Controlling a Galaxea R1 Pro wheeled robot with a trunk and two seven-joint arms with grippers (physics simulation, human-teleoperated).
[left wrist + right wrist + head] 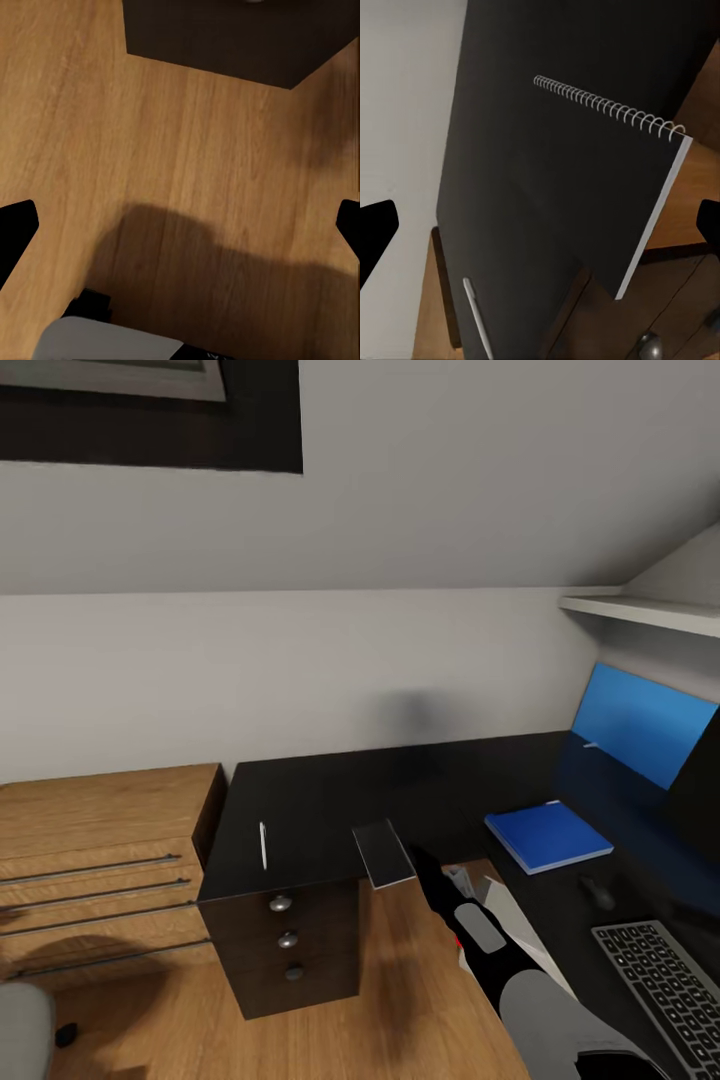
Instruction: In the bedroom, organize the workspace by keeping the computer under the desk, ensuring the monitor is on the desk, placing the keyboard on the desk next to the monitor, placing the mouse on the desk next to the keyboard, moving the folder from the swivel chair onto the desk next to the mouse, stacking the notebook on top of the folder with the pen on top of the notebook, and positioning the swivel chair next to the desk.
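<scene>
Legible markings: none | monitor (640,725): plain blue screen, no text | folder (548,835): blue cover, unlabelled | notebook (607,202): dark cover, no title | keyboard (665,985): key legends too small to read | drawer fronts (285,940): no labels.

Soft, even simulated light is filling the room, leaving the pale wall (330,670) bright while the black desk (330,800) is swallowing detail. A faint blurred shadow is darkening the wall above the desk's middle. In the left wrist view, a broad soft-edged shadow is spreading across the wooden floor (112,135). The blue monitor (640,720) is glowing and reflecting on the desktop. Rendering is looking slightly soft, without glare.
</scene>
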